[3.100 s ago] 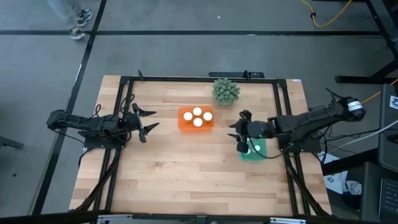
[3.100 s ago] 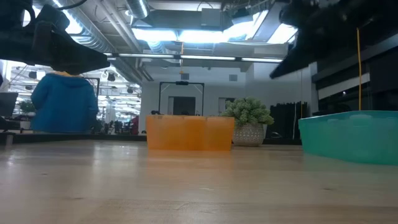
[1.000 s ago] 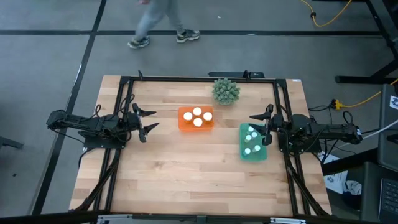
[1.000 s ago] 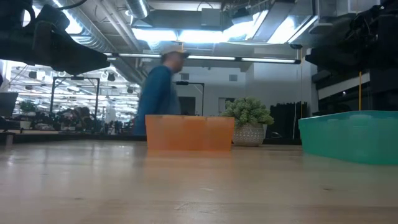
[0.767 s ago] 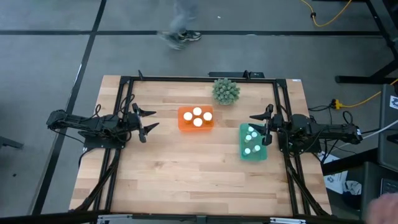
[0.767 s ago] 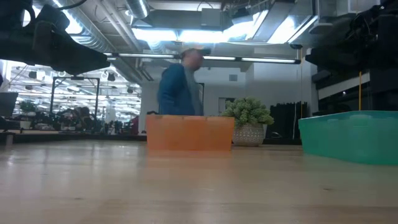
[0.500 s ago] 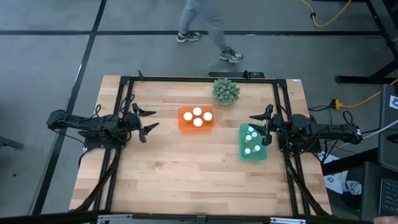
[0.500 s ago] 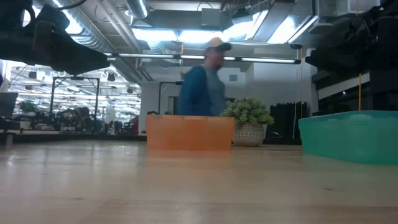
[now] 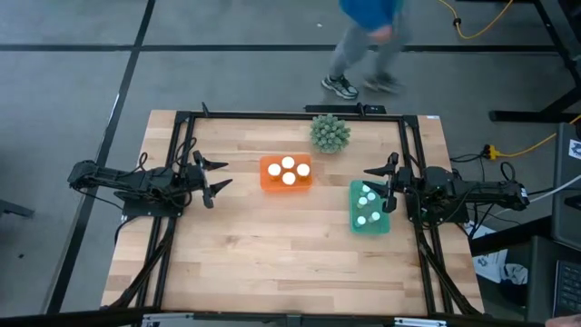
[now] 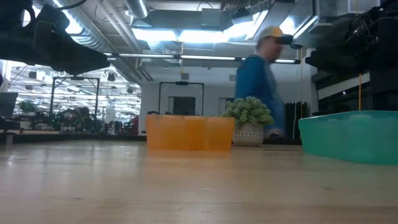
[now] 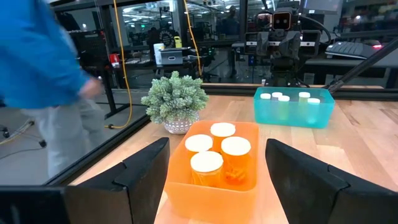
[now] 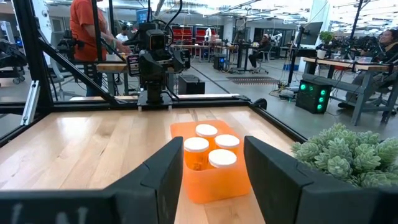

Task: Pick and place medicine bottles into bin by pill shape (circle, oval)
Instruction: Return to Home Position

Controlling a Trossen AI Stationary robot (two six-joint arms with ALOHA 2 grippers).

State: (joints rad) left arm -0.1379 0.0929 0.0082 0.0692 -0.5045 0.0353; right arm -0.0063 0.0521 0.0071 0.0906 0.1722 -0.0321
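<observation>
Wood-plank table (image 9: 272, 254) is bounded by black frame rails (image 9: 290, 115) along its edges. Bare wood is left across the centre and the lower part of the table.

Left gripper (image 9: 227, 174) is held at left-centre, well apart from the orange tray (image 9: 268, 184). Fingers are partly open, nothing gripped. Right gripper (image 9: 377, 186) is held at right-centre, over the upper right edge of the teal tray (image 9: 372, 227); contact cannot be told. Fingers are partly open, nothing gripped.

Counts:
- 2 trays: orange at upper centre, teal right of centre, apart from each other.
- 9 bottles (image 9: 289, 164): 4 are seen in the orange tray, clustered in a diamond. 5 are counted in the teal tray in the left wrist view.
- 1 plant (image 9: 329, 133): near the table's top edge, between the trays.
- 1 person (image 9: 368, 36): on the floor past the top edge, blurred.

Trays are shallow, rectangular, translucent plastic. Caps are white, round and flat; wider in orange, narrower in teal. Plant is spiky, green and ball-shaped, set in a pale pot (image 10: 249, 134).
</observation>
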